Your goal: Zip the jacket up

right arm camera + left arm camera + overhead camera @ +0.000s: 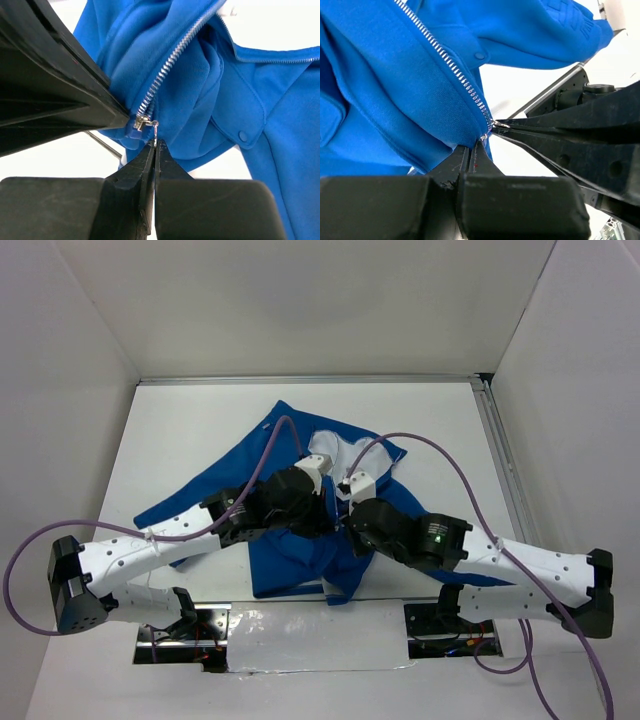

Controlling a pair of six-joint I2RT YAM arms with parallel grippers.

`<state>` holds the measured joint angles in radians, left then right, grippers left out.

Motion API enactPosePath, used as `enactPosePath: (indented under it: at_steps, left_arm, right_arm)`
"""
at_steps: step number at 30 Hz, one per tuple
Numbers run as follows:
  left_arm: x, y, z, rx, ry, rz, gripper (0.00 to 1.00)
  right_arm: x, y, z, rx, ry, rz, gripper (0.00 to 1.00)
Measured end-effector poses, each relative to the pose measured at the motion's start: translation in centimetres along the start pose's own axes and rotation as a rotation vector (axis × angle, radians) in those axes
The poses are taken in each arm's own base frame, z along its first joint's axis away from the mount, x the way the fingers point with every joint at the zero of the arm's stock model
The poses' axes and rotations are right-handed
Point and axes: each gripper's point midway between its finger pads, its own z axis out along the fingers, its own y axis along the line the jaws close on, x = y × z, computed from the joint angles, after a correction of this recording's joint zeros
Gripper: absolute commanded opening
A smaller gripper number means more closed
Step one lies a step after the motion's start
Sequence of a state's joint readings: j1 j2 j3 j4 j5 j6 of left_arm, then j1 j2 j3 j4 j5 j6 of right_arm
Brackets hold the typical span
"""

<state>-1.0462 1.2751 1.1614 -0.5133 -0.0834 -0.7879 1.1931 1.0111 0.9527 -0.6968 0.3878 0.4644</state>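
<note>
The bright blue jacket lies bunched in the middle of the white table, its white lining showing at the top. Both grippers meet over its front. My left gripper is shut on the jacket's edge just below the zipper's bottom end. The silver zipper teeth run up and left from there. My right gripper is shut on the small metal pull tab of the slider, which sits at the bottom of the zipper. The fabric there is lifted off the table.
White walls enclose the table on three sides. A metal rail runs along the right edge. Purple cables arc over both arms. A snap button shows on a flap beside the zipper. Taped openings lie at the near edge.
</note>
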Motion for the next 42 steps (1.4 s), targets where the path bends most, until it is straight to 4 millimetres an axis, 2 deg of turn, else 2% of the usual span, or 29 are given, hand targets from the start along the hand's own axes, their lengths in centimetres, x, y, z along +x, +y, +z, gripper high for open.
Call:
enactPosePath:
  at_steps: [6, 7, 8, 10, 13, 15, 26, 30, 35, 38, 42]
  left_arm:
    - [-0.3, -0.9, 0.4, 0.054, -0.016, 0.031, 0.00]
    - [-0.4, -1.0, 0.4, 0.061, -0.019, 0.030, 0.01]
    - [-0.4, -1.1, 0.4, 0.066, -0.020, 0.027, 0.06]
    - [-0.4, -1.2, 0.4, 0.066, -0.020, 0.020, 0.07]
    - [-0.3, -1.1, 0.3, 0.067, -0.012, 0.023, 0.06]
    - [-0.1, -1.2, 0.3, 0.072, -0.005, 0.027, 0.00]
    - [-0.7, -1.4, 0.7, 0.100, -0.041, 0.000, 0.00]
    - [-0.1, -1.0, 1.3, 0.074, -0.012, -0.037, 0.20]
    - [1.4, -0.2, 1.7, 0.025, 0.056, -0.056, 0.32]
    - [2.3, 0.2, 1.5, 0.006, 0.093, -0.041, 0.44]
    - [2.5, 0.3, 1.1, 0.005, 0.103, 0.008, 0.61]
  right_arm:
    - [-1.1, -0.2, -1.3, -0.034, -0.085, 0.049, 0.00]
    - [-1.2, -0.3, -1.5, -0.040, -0.096, 0.053, 0.00]
    - [-1.3, -0.3, -1.6, -0.045, -0.104, 0.055, 0.00]
    - [-1.4, -0.3, -1.6, -0.047, -0.107, 0.053, 0.00]
    - [-1.3, -0.3, -1.2, -0.043, -0.096, 0.046, 0.00]
    - [-1.2, -0.4, -0.9, -0.031, -0.092, 0.050, 0.00]
    - [-2.2, -1.4, -1.0, -0.012, -0.146, 0.100, 0.00]
    - [-1.6, -1.4, -0.8, -0.022, -0.116, 0.082, 0.00]
    - [-1.4, -0.7, -0.8, -0.059, -0.100, 0.105, 0.00]
    - [-1.5, -0.7, -0.7, -0.066, -0.098, 0.131, 0.00]
    - [-1.3, -0.6, -0.8, -0.069, -0.083, 0.150, 0.00]
